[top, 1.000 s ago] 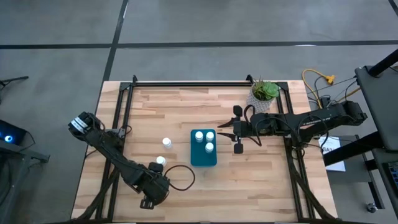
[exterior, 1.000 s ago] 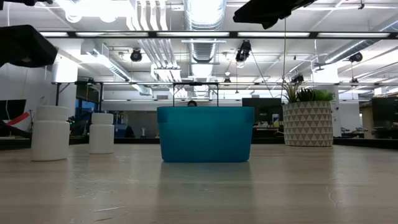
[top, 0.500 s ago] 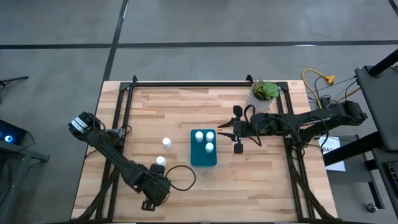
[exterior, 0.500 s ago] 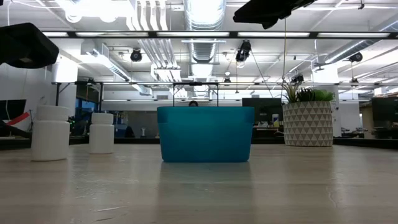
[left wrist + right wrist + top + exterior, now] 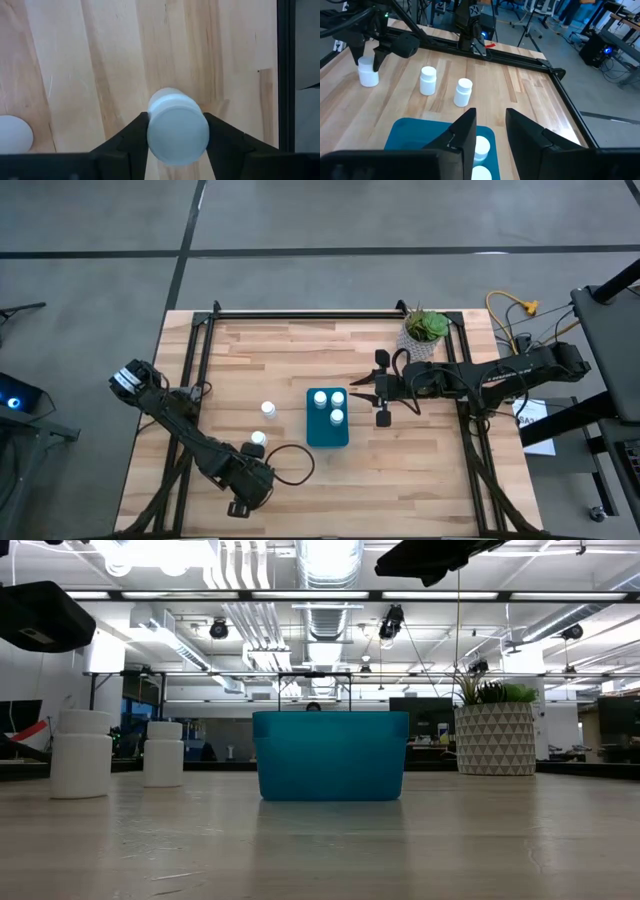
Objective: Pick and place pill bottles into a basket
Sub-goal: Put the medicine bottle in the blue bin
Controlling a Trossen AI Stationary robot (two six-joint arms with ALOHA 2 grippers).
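Observation:
Three white pill bottles stand upright on the wooden table, left of the teal basket (image 5: 327, 420). One bottle (image 5: 177, 127) sits between the fingers of my left gripper (image 5: 177, 124), also seen in the right wrist view as bottle (image 5: 368, 74) under the left gripper (image 5: 368, 56). My left arm hides it in the high view. The other two bottles (image 5: 258, 439) (image 5: 268, 409) stand free. Three more bottles (image 5: 336, 416) stand in the basket. My right gripper (image 5: 358, 390) hovers open, just right of the basket. My left gripper pinches the bottle's upper part at the cap's two sides (image 5: 150, 131) between its two fingers. The fingers (image 5: 379, 57) come steeply from above, pointing down. The bottle is upright, and its base seems to rest on the table.
A white patterned pot with a green plant (image 5: 425, 332) stands at the table's far right. A black frame (image 5: 330, 313) runs along the far edge and both sides. Bare wood lies near the front edge and right of the basket.

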